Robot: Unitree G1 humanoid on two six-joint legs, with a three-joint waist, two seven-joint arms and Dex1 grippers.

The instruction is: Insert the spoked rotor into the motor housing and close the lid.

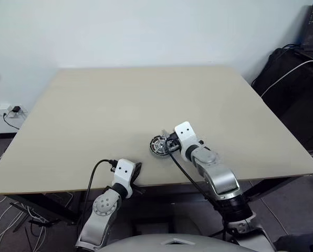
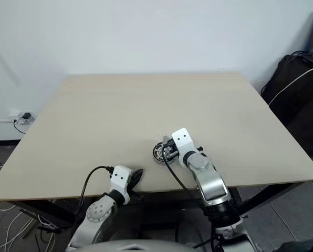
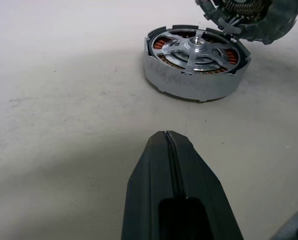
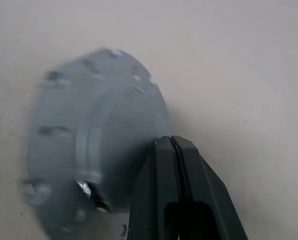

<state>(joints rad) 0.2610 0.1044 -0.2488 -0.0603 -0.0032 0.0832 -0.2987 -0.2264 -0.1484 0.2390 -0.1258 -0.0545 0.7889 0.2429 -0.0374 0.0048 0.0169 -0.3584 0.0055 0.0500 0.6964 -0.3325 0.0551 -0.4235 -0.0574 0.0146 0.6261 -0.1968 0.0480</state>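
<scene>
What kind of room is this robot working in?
Probably an office or small lab: a bare pale table against a plain white wall, a power strip with loose cables on the floor, and a dark bag beside it.

The table [image 1: 120, 105] is pale beige and plain. The motor housing [image 3: 196, 62] has a silvery-grey outer wall, with copper-orange windings showing in the gaps. The spoked rotor [image 3: 196, 47] sitting in it is bright silver. The lid [image 4: 89, 150] is dull grey-silver with small dark spots near its edge. Both the left end effector [image 3: 168, 137] and the right end effector [image 4: 172, 140] have black fingers on white wrist casings.
</scene>
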